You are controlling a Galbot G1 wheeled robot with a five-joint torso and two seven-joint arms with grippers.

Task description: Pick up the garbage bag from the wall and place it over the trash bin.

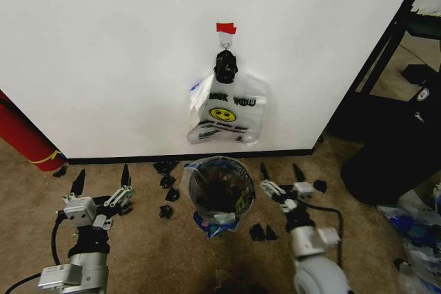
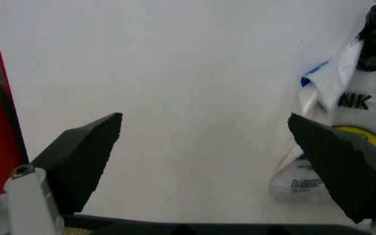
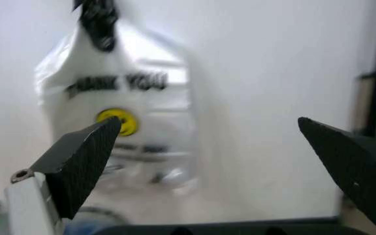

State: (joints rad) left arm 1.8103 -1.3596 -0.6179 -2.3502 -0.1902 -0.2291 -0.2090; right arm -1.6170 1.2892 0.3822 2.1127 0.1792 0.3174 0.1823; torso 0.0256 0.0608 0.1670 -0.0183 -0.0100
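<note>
Between left gripper (image 1: 101, 180) & right gripper (image 1: 281, 172), garbage bag (image 1: 215, 185) over trash bin (image 1: 219, 204)

The "THANK YOU" bag (image 1: 227, 111) hides its first letters in a fold; the red cylinder (image 1: 24, 135) is cut off at the edge; the trash bin (image 1: 219, 194) interior is too dark to read.

Tan carpet (image 1: 138, 253) carries the trash bin (image 1: 219, 194).

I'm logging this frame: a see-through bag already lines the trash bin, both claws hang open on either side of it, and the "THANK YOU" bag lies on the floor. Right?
One detail is off. The "THANK YOU" bag hangs from the hook on the wall, as the head view shows. The see-through bag does line the trash bin, with the left claw and right claw open beside it.
</note>
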